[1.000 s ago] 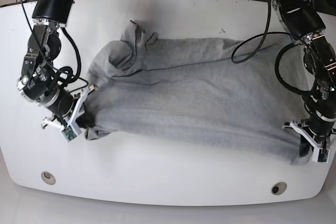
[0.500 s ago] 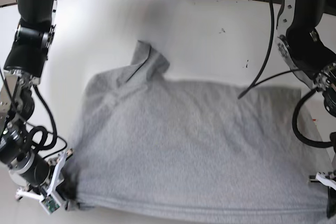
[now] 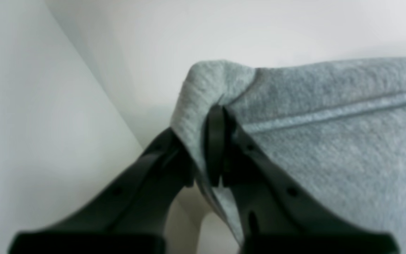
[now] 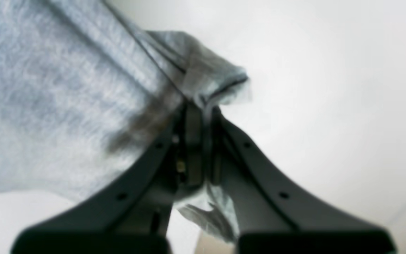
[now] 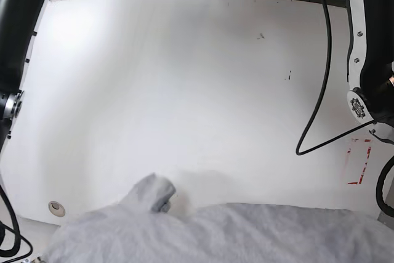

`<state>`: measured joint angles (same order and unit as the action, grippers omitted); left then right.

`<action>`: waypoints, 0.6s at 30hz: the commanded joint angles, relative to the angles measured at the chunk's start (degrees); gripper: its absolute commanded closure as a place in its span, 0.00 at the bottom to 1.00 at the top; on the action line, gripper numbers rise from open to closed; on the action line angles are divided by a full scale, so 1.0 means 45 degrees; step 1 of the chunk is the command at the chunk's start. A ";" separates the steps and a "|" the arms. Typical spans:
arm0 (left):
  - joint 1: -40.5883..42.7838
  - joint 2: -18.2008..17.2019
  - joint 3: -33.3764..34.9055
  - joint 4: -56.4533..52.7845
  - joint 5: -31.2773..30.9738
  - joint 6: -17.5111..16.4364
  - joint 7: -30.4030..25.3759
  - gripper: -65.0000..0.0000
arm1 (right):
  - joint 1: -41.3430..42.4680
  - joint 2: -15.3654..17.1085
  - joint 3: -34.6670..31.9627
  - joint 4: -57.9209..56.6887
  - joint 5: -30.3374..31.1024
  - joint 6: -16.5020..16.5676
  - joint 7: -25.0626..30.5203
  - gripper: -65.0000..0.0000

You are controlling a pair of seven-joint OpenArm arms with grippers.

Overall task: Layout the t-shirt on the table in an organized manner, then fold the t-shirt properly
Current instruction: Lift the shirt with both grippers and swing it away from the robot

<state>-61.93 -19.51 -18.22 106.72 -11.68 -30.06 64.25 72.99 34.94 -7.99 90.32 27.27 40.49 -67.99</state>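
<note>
Grey heather cotton fills the near edge of the base view: the short-sleeved t-shirt (image 5: 246, 235) hangs as a wide band along the bottom of that picture, from near left to near right, in front of the near rim of the glossy white tabletop with rounded corners (image 5: 184, 90). Most of that tabletop is bare. A bunched lump of cloth, a sleeve by my judgement, stands up at the left of the band just beside the round cable grommet (image 5: 56, 207).

My left gripper, on the scene's left, has its jaws closed tight on a corner of the garment, with a stitched seam running away from the pinch. My right gripper, on the scene's right, is likewise clamped on a hemmed corner, cloth wrapped over one finger. Neither gripper shows in the base view.

Orientation: the long axis of the visible cloth runs left to right, parallel to the near table edge, stretched between my two grips. Which end is collar and which is hem I cannot tell.

Risks, as judgement:
- Both holds are small pinches at corners; a quick swing could pull a corner free and drop that side.
- The bunched sleeve may land folded under the body and spoil the layout.
- Laid down too near, the cloth would overhang the near edge and slide off.
</note>
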 commanded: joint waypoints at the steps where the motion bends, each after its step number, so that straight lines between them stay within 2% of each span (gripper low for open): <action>1: -0.0215 -0.0149 -0.0025 0.0031 0.0340 0.0068 -0.0045 1.00 | 0.0402 0.0295 0.0066 0.0001 -0.0423 -0.0109 -0.0550 0.99; 5: 0.0722 -0.0149 -0.0064 0.0051 0.0320 0.0068 -0.0026 1.00 | 0.0141 0.0470 0.0085 0.0412 -0.0404 -0.0109 -0.0863 0.99; 8: 0.1601 -0.0149 -0.0103 0.0109 0.0301 0.0048 -0.0045 1.00 | -0.1011 0.0724 0.0378 0.0959 -0.0404 -0.0109 -0.0863 0.99; 11: 0.2637 -0.0109 -0.0103 0.0168 0.0281 -0.0186 -0.0045 1.00 | -0.2535 0.0783 0.1258 0.1701 -0.0404 -0.0109 -0.0941 0.99; 15: 0.4219 -0.0070 -0.0298 0.0539 0.0281 -0.0635 -0.0045 1.00 | -0.5485 0.0783 0.2860 0.3049 -0.0404 -0.0109 -0.0999 0.99; 18: 0.5411 0.0262 -0.0767 0.0695 0.0281 -0.0674 -0.0085 1.00 | -0.7712 0.0529 0.4012 0.3811 -0.0404 -0.0109 -0.0941 0.99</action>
<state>-38.24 -18.24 -19.81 108.81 -13.28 -33.80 63.96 41.91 36.64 7.01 104.99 28.73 40.64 -71.07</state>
